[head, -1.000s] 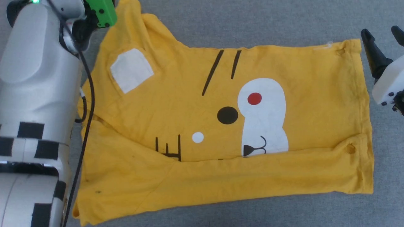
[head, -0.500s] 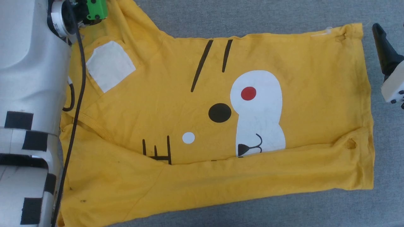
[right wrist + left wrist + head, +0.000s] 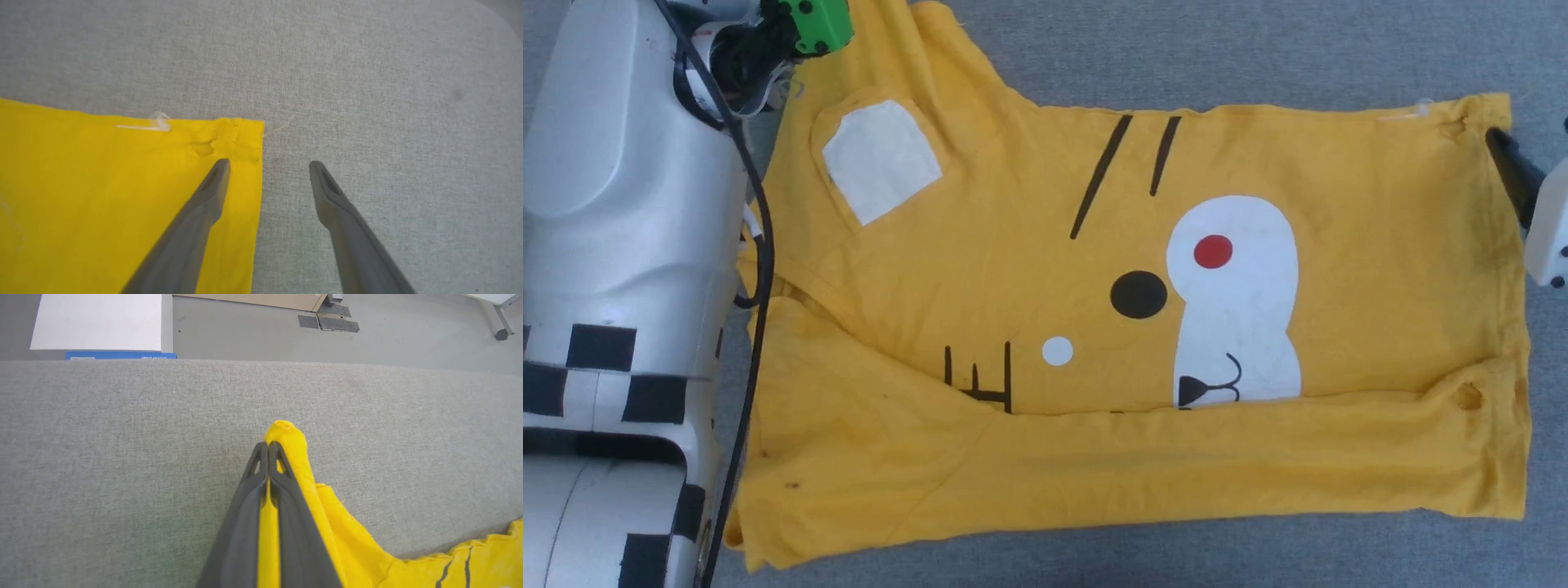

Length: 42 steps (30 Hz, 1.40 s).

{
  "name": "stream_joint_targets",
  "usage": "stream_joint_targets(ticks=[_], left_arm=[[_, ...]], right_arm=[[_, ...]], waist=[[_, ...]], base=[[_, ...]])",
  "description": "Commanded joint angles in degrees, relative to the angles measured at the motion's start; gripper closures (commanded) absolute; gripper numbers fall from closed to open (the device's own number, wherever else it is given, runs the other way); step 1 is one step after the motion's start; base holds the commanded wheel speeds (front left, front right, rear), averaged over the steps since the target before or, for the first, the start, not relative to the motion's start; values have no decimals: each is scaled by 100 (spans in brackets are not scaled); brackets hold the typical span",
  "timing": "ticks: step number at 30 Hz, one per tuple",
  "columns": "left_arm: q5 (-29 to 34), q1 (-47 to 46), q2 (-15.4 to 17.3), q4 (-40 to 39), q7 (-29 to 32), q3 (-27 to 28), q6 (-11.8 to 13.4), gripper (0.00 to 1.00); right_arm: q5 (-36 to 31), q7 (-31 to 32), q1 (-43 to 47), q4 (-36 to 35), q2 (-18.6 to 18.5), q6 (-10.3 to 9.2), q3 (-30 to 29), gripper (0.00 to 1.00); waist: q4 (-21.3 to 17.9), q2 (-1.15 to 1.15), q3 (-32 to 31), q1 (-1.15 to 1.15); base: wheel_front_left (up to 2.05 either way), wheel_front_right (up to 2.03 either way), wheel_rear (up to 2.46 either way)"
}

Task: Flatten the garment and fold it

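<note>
The garment (image 3: 1029,269), a bright yellow T-shirt, lies print side up on the grey cloth surface (image 3: 1258,49), its near strip folded up over the lower print. My left gripper (image 3: 268,446) is shut on a bunched yellow tip of the garment (image 3: 286,435) at its far left end, the cloth trailing back to the right. In the head view the pale left arm (image 3: 629,204) stands along the shirt's left side. My right gripper (image 3: 269,163) is open over the far right corner (image 3: 241,134): one finger above the cloth, the other above bare grey surface. One dark finger (image 3: 1512,175) meets the shirt's right edge.
In the left wrist view the grey surface ends at a far edge (image 3: 261,361). Beyond it are a white panel (image 3: 98,322), a blue strip (image 3: 120,356) and grey floor with dark plates (image 3: 329,322). Bare grey cloth lies right of the shirt's corner (image 3: 388,122).
My left gripper has shut on the garment's tip. The head camera has shifted. My right gripper has come in against the shirt's far right corner, still open.
</note>
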Motion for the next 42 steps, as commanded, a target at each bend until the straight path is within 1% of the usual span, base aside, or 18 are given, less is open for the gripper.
stream_joint_targets(ticks=[1, 5, 9, 12, 13, 15, 20, 22, 24, 25, 26, 27, 33, 39, 42], left_arm=[[-54, 129, -18, -131, -16, 13, -50, 100], [-167, 256, -72, -454, 31, 14, -84, 100], [-217, 403, -47, -743, 50, 16, -83, 100], [-257, 485, -1, -906, 56, 60, -52, 100], [-277, 520, 8, -966, 60, 75, -42, 100], [-307, 592, 30, -1073, 27, 109, -32, 100], [-577, 967, 14, -1412, -246, 340, -118, 100], [-688, 1203, 39, -1612, -351, 445, -158, 100], [-798, 1548, 110, -1899, -465, 586, -182, 100], [-826, 1714, 153, -2042, -491, 637, -178, 100], [-983, 2130, 167, -2406, -538, 781, -156, 100], [-1040, 2372, 184, -2603, -548, 844, -127, 100], [-1261, 3745, 234, -3520, -447, 1091, 159, 100], [-1456, 5033, 152, -4137, -367, 1274, 459, 100], [-1690, 5614, -1, -4298, -364, 1372, 530, 100]], right_arm=[[-76, 270, -129, 45, -81, -8, 93, 0], [-210, 743, -251, 97, -326, -8, 392, 0], [-204, 928, -283, 220, -500, -8, 593, 0], [-147, 1008, -267, 331, -565, -8, 658, 0], [-110, 1032, -263, 365, -577, -8, 674, 51], [-59, 967, -265, 395, -565, -8, 624, 100], [2, 612, -219, 404, -363, -8, 424, 100], [37, 376, -145, 376, -295, -8, 360, 100], [80, -31, -48, 353, -215, -8, 260, 100], [73, -139, 24, 367, -202, -8, 226, 100], [117, -380, 218, 387, -102, -8, 42, 100], [107, -453, 364, 401, -94, -8, -19, 100], [132, -714, 1199, 484, 37, -8, -393, 100], [160, -862, 1776, 648, 224, -8, -489, 100], [214, -922, 1957, 785, 307, -8, -474, 100]], waist=[[108, 0, -24, 0], [217, 0, 60, 0], [307, 0, 129, 0], [350, 0, 144, 0], [364, 0, 136, 0], [382, 0, 96, 0], [384, 0, -265, 0], [389, 0, -498, 0], [368, 0, -807, 0], [363, 0, -924, 0], [381, 0, -1189, 0], [402, 0, -1337, 0], [492, 0, -1994, 0], [498, 0, -2308, 0], [483, 0, -2392, 0]], base=[[0, 0, 0], [0, 0, 0], [0, 0, 0], [0, 0, 0], [0, 0, 0], [0, 0, 0], [0, 0, 0], [0, 0, 0], [0, 0, 0], [0, 0, 0], [0, 0, 0], [0, 0, 0], [0, 0, 0], [0, 0, 0], [0, 0, 0]])
